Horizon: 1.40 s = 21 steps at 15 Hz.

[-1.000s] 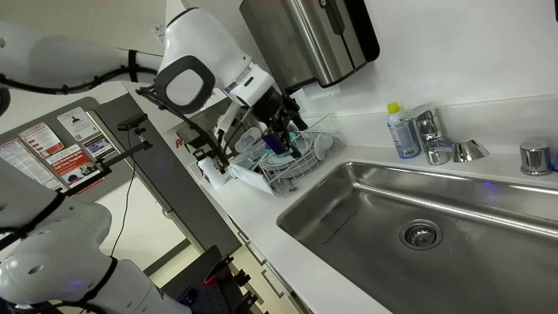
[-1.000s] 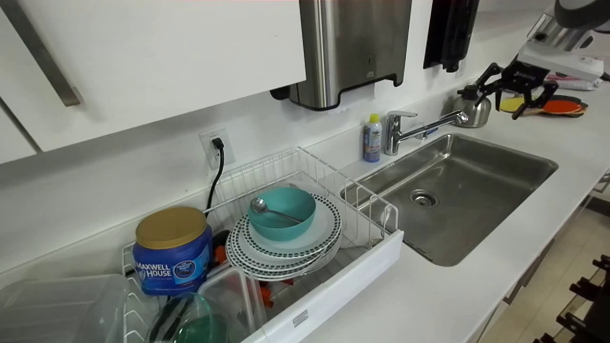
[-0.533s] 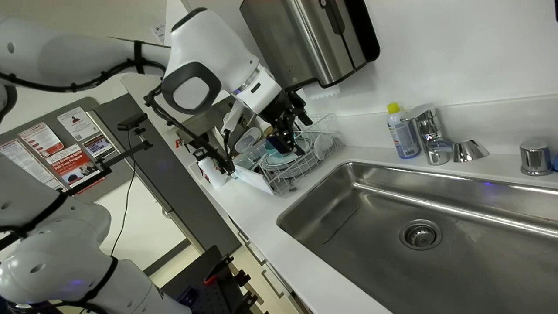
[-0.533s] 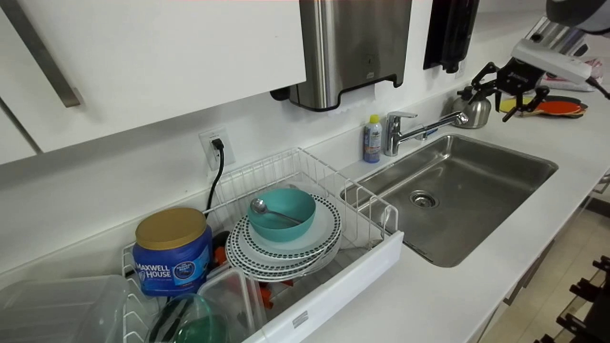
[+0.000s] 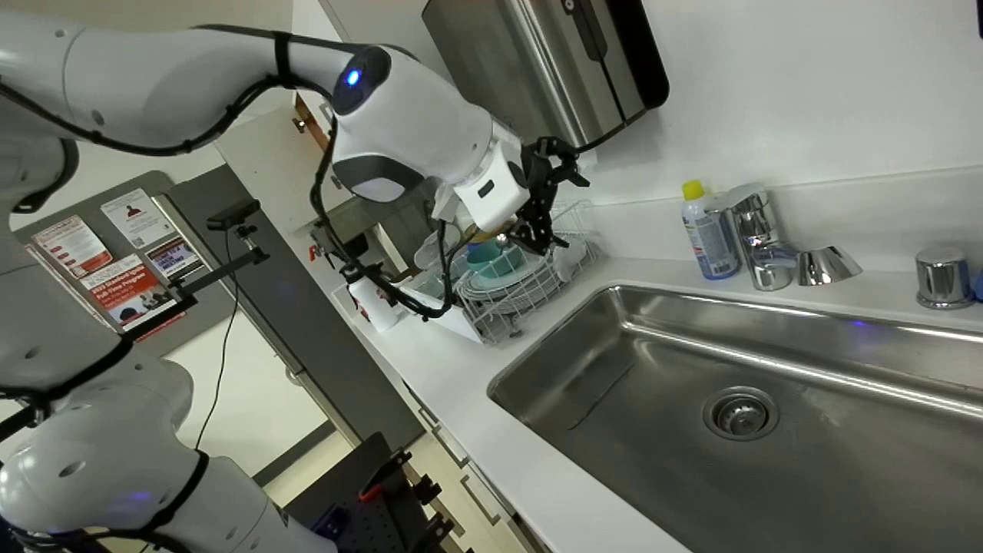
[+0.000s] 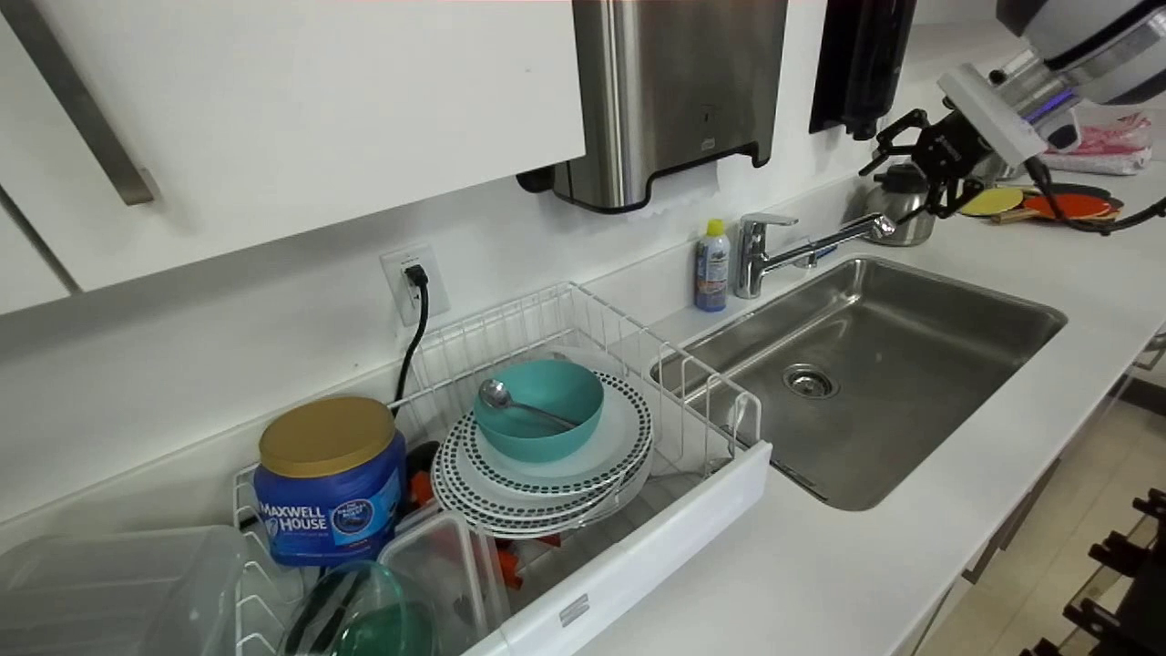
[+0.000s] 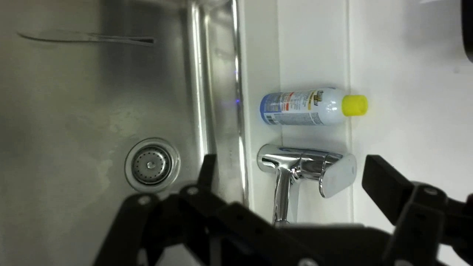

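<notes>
Ahead of the claw [image 7: 290, 162]: faucet [image 7: 306, 165], yellow-capped bottle [image 7: 303, 107], both apart | jaws spread wide

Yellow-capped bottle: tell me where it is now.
In both exterior views, the yellow-capped bottle stands upright on the counter, just left of the faucet; in the wrist view, it appears right of the sink.

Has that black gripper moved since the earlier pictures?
Yes: in an exterior view, the gripper has shifted left across the picture, toward the faucet.
</notes>
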Each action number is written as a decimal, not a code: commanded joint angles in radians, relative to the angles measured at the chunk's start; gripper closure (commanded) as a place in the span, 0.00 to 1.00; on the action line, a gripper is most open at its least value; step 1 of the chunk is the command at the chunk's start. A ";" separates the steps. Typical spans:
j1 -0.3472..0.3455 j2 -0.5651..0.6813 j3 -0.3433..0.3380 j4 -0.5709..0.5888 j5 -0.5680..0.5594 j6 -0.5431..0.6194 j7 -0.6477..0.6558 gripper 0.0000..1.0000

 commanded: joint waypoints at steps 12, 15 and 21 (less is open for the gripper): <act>-0.085 0.295 -0.025 0.202 0.812 -0.026 -0.258 0.00; -0.091 0.314 -0.022 0.222 0.857 -0.037 -0.240 0.00; -0.054 0.401 -0.021 0.278 0.987 0.085 -0.518 0.00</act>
